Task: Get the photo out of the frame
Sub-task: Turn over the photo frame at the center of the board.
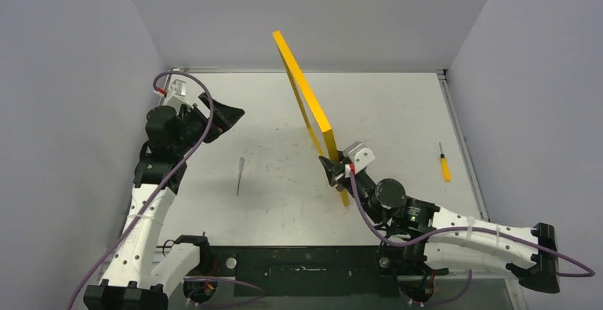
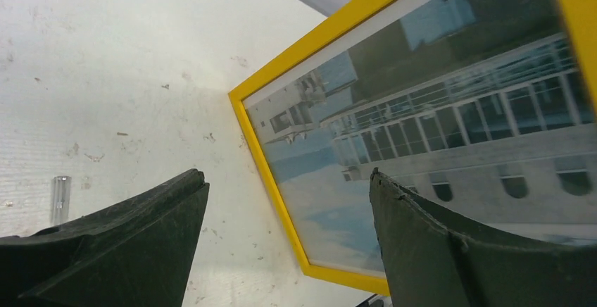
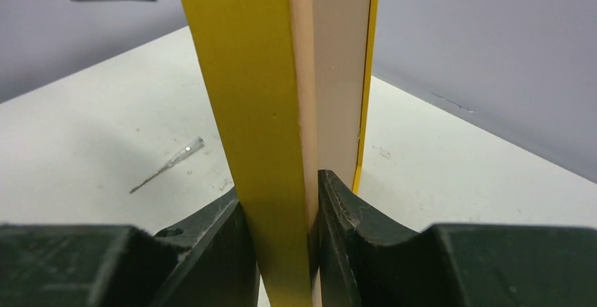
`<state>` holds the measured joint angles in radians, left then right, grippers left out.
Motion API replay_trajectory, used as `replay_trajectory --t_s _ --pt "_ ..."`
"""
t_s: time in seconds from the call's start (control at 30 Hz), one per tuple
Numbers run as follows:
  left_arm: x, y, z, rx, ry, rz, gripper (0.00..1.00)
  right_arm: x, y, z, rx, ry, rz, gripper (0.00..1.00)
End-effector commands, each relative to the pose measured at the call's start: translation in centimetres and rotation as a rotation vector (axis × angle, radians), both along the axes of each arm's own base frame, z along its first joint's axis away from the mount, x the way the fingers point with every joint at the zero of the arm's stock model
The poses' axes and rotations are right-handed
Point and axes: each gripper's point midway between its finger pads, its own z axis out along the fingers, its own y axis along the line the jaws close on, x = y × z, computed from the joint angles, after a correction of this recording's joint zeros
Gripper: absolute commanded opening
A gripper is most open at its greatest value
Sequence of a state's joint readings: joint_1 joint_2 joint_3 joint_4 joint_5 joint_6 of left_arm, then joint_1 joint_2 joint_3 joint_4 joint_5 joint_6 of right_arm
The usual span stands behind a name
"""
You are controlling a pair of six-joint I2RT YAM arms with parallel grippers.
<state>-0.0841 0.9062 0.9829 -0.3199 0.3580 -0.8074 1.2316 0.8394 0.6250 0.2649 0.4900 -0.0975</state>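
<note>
frame (image 1: 303, 82) stands on edge, pinched by right claw (image 1: 334, 170); left claw (image 1: 229, 118) spread wide, apart from it.

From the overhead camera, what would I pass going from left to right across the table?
Open left gripper → thin rod lying flat → yellow frame, stood on edge and clamped at its near end by the right gripper → yellow-handled screwdriver.

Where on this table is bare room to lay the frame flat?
Widest: far right, between the upright yellow picture frame and the small yellow-handled screwdriver. Also far left, between frame and open left claw. Crowded: by the thin clear rod and right claw.
</note>
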Motion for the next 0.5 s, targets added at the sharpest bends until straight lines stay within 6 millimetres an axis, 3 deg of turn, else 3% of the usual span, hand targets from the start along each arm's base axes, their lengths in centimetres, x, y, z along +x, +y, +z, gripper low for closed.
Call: replay_trajectory --t_s 0.0,0.2,0.47 --pt "1.5 -0.7 2.2 -0.012 -0.164 -0.051 0.82 -2.1 0.9 2.5 0.182 0.063 0.139 0.05" --pt "2.9 -0.6 0.2 0.01 -0.159 -0.043 0.82 -2.7 0.7 2.8 0.203 0.075 0.198 0.05" --pt "3.9 -1.6 -1.9 -0.093 -0.196 -0.071 0.81 -1.6 0.9 2.2 0.236 0.136 0.23 0.05"
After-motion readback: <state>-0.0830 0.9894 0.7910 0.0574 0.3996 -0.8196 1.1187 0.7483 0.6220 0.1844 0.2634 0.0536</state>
